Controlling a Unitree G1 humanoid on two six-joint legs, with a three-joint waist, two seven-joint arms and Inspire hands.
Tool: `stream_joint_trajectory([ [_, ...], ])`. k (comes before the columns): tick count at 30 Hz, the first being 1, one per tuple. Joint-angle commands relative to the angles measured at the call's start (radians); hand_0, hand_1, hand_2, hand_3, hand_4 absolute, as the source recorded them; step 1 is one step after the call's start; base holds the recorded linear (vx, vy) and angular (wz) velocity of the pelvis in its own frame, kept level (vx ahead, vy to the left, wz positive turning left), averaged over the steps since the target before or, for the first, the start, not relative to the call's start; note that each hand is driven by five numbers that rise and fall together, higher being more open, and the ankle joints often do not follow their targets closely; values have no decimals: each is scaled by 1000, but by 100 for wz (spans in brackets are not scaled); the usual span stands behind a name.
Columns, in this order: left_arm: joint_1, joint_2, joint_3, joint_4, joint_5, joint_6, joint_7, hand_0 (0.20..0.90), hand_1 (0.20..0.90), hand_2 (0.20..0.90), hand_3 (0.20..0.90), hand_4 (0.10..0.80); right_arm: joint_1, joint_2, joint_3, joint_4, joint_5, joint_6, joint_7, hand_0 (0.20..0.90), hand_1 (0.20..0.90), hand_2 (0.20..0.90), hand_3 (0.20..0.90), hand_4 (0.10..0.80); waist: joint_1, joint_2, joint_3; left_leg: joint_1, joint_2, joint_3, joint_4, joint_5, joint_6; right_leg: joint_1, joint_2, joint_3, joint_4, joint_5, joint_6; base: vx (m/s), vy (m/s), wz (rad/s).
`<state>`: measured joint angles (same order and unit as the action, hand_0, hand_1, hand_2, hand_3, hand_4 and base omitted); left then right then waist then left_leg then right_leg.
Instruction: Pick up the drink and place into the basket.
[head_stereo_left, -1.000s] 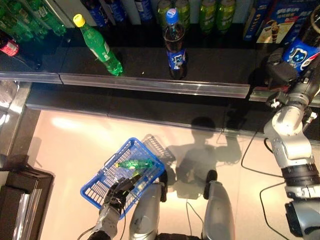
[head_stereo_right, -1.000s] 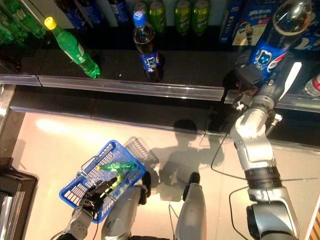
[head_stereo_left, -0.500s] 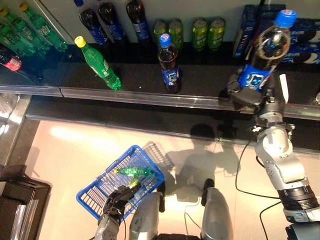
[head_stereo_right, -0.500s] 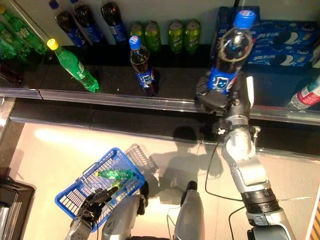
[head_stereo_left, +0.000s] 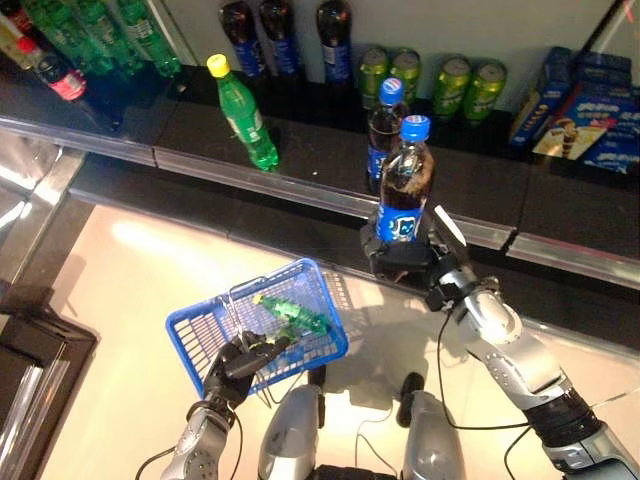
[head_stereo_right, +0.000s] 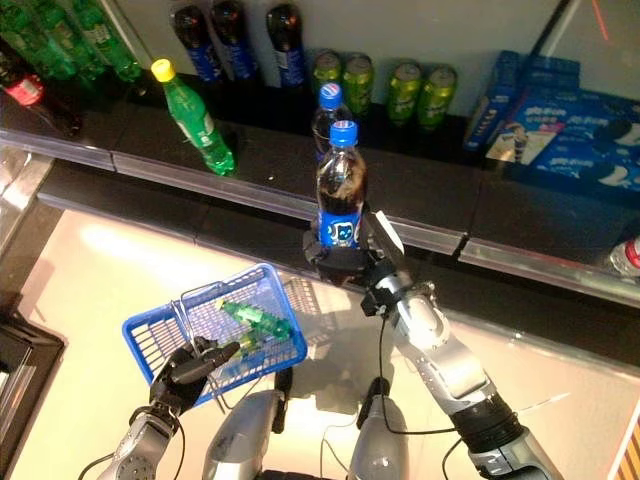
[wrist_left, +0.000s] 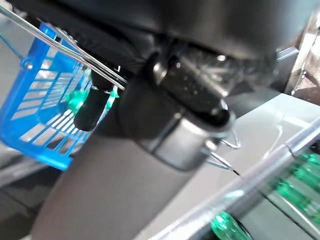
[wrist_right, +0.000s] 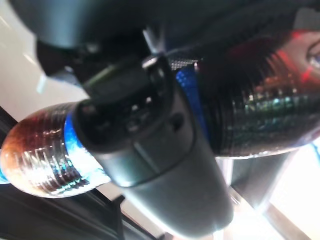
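Observation:
My right hand (head_stereo_left: 405, 265) is shut on a dark cola bottle (head_stereo_left: 404, 190) with a blue cap and blue label, held upright in the air just right of the basket. In the right wrist view the bottle (wrist_right: 45, 160) shows behind my curled fingers (wrist_right: 150, 145). My left hand (head_stereo_left: 240, 362) is shut on the wire handle of the blue basket (head_stereo_left: 215, 322), holding it off the floor. A green bottle (head_stereo_left: 295, 314) lies inside the basket. The left wrist view shows the basket's blue mesh (wrist_left: 37, 105) past my fingers (wrist_left: 92, 112).
A black shelf (head_stereo_left: 470, 195) runs across the back. On it stand a green bottle (head_stereo_left: 240, 108) with a yellow cap, another cola bottle (head_stereo_left: 383, 130), dark bottles (head_stereo_left: 290, 35), several green cans (head_stereo_left: 430, 85) and blue boxes (head_stereo_left: 590, 100). Green bottles (head_stereo_left: 90, 30) crowd the far left.
My right hand has carried the cola bottle from above the shelf's right side to the left, close to the basket. The camera has shifted. My left hand still holds the basket.

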<state>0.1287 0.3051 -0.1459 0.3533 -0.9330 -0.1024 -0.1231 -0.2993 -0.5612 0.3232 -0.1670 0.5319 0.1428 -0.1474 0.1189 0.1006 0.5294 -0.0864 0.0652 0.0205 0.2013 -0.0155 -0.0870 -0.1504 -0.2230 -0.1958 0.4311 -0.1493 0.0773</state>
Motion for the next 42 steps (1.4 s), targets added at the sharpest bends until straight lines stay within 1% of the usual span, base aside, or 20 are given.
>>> stream_joint_trajectory([
  [1,23,97,7,-355,-67,-110,-207,300,300,300,200,100,-101,55,-8,-185,40,-143,-1,300,300,300,200,100,19,-27,-185,6,32,-18,47,63,6,109,4,-16,-48,9,-52,9,-26,22],
  [4,14,118,-6,-448,-111,-64,-239,300,300,300,200,100,-102,69,39,-172,32,-145,-41,300,300,300,200,100,41,-30,-187,8,26,-36,44,59,8,125,-2,-36,-67,17,-44,8,-25,15],
  [5,13,120,-7,-454,-123,-61,-252,300,300,300,200,100,-101,70,45,-170,32,-146,-44,300,300,300,200,100,44,-30,-187,8,25,-38,43,59,8,128,-3,-38,-69,18,-43,11,-13,14],
  [8,10,136,-6,-540,-163,-24,-273,300,300,300,200,100,-99,82,73,-157,23,-149,-74,300,300,300,200,100,62,-29,-193,6,19,-53,44,60,8,139,-5,-52,-83,24,-37,8,-13,14],
  [12,-7,150,-6,-589,-180,-12,-308,300,300,300,200,100,-106,89,98,-134,-4,-136,-109,300,300,300,200,100,74,-29,-194,0,13,-63,50,59,9,143,-9,-63,-87,26,-33,-4,-10,10],
  [15,-26,174,3,-667,-197,15,-366,300,300,300,200,100,-96,107,128,-79,3,-126,-141,300,300,300,200,100,96,-30,-202,0,7,-81,54,56,8,161,-15,-85,-97,30,-28,25,-32,15],
  [17,-39,186,3,-700,-191,15,-374,300,300,300,200,100,-97,120,145,-57,5,-133,-153,300,300,300,200,100,104,-31,-201,-1,2,-90,55,53,9,166,-16,-92,-100,31,-26,23,-33,18],
  [19,-61,196,3,-727,-208,31,-394,300,300,300,200,100,-100,137,159,-38,6,-135,-161,300,300,300,200,100,111,-31,-202,-1,-2,-100,56,51,9,170,-18,-98,-100,31,-25,13,-18,12],
  [24,-108,189,-23,-780,-221,65,-455,300,300,300,200,100,-111,193,202,16,-35,-131,-186,300,300,300,200,100,126,-32,-206,-2,-11,-118,59,52,9,179,-19,-107,-104,32,-23,20,-17,12],
  [28,-123,184,-29,-815,-239,90,-496,300,300,300,200,100,-109,216,226,50,-45,-114,-201,300,300,300,200,100,132,-33,-213,-3,-14,-124,57,52,8,183,-18,-110,-110,33,-21,16,-2,5],
  [32,-133,187,-35,-852,-254,95,-559,300,300,300,200,100,-93,237,250,98,-64,-100,-207,300,300,300,200,100,138,-32,-216,-5,-16,-129,54,53,7,189,-19,-114,-119,36,-21,12,7,10],
  [38,-169,193,-41,-899,-318,119,-611,300,300,300,200,100,-69,290,286,234,-91,-124,-229,300,300,300,200,100,154,-28,-222,-18,-29,-142,55,47,8,190,-28,-129,-126,40,-15,-4,-1,2],
  [42,-188,198,-47,-898,-303,123,-615,300,300,300,200,100,-71,334,297,330,-94,-136,-236,300,300,300,200,100,167,-25,-225,-24,-36,-155,62,46,6,196,-31,-140,-127,42,-13,10,-11,7],
])
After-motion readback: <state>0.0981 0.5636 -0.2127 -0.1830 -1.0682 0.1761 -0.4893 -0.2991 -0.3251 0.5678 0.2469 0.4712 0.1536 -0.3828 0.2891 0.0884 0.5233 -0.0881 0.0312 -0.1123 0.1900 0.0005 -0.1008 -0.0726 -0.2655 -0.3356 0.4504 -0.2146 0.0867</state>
